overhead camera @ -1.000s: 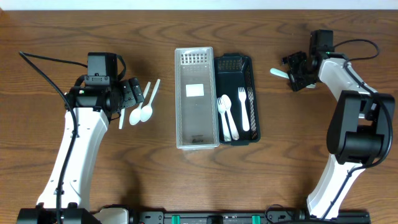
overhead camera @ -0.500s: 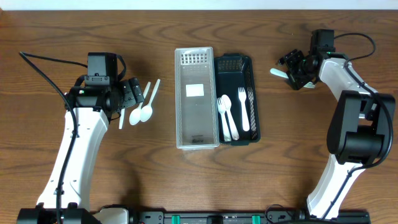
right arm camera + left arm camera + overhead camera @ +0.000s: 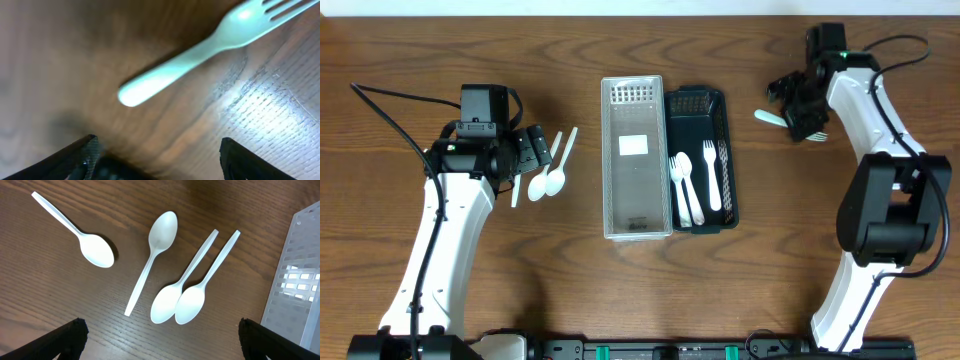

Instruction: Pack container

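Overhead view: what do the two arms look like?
The left arm and right arm both have white rounded links with black joints and black wrist units. A thin black cable trails from each; small green marks show on the base between the arms.

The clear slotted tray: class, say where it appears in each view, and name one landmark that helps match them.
Overhead: the clear tray stands at centre, left of the black tray.
Left wrist: only its corner shows, at the right edge.
Right wrist: not in it; only a pale fork shows.
Landmark: the pair of spoons side by side left of the tray, in overhead and left wrist.
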Motion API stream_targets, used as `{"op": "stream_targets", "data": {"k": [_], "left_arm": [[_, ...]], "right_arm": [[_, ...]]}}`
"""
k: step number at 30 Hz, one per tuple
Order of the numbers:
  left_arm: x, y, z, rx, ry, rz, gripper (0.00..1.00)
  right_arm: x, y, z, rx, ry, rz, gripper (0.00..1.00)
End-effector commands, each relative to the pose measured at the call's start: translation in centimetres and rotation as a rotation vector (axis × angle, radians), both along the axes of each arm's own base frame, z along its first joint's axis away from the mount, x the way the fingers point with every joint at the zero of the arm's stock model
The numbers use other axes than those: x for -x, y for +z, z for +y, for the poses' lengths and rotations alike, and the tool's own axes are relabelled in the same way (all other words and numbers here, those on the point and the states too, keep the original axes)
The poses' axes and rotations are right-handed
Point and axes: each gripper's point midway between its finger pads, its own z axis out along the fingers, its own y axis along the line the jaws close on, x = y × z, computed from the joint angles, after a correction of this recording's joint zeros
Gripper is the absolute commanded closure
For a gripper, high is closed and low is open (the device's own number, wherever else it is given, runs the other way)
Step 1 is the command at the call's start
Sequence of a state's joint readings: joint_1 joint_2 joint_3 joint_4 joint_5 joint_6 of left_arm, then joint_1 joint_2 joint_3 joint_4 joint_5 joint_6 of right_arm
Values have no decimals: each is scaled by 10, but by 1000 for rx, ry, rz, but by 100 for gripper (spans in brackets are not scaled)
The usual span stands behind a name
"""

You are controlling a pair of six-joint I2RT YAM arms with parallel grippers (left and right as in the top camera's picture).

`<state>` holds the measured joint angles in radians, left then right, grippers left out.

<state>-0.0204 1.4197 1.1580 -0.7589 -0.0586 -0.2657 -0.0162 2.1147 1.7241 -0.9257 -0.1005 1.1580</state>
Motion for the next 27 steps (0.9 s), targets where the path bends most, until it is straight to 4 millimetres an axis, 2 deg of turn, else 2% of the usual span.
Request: {"op": "stream_targets", "data": {"k": [1,12,18,27], "left_arm": [[-3,4,2,-2,3,-9,2],[-3,4,2,-2,3,-9,2],[-3,4,2,-2,3,-9,2],[-3,4,2,-2,3,-9,2]], "right_arm": [[-2,11,-16,36,-110,-16,20],[7,-22,-49,18,-299,78,22],[19,-56,-48,-10,-313,178,23],[24,-73,-44,-23,-340,226,30]]}}
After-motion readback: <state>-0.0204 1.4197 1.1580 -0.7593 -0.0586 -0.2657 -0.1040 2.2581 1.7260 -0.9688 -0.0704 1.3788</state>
